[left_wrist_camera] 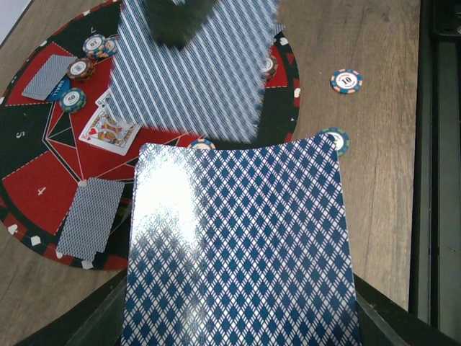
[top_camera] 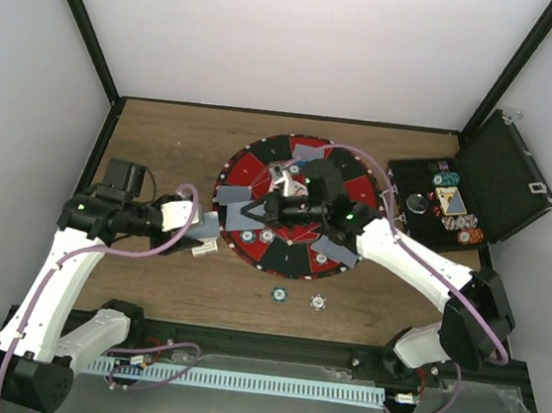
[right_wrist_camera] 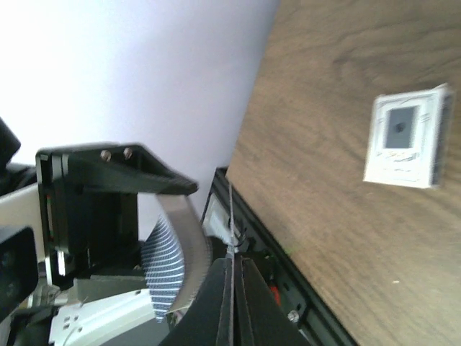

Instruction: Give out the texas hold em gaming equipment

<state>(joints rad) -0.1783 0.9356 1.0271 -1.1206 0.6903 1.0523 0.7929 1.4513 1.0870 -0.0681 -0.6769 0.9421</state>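
Note:
My left gripper (top_camera: 204, 226) holds a deck of blue-patterned playing cards (left_wrist_camera: 238, 245) at the left rim of the round red-and-black mat (top_camera: 260, 170). The deck hides its jaws in the left wrist view. My right gripper (top_camera: 253, 211) is shut on a single card (left_wrist_camera: 194, 72), blurred just above the deck's far end; in the right wrist view this card (right_wrist_camera: 230, 216) shows edge-on between the closed fingers. Face-down cards (left_wrist_camera: 90, 216), face-up cards (left_wrist_camera: 108, 130) and chips (left_wrist_camera: 79, 68) lie on the mat. Two chips (top_camera: 279, 293) (top_camera: 318, 301) lie on the wood in front of the mat.
An open black hinged case (top_camera: 503, 183) with chips stands at the right of the table. A small white box (right_wrist_camera: 405, 137) lies on the wood near the left gripper. A black frame rail (top_camera: 260, 342) runs along the table's near edge.

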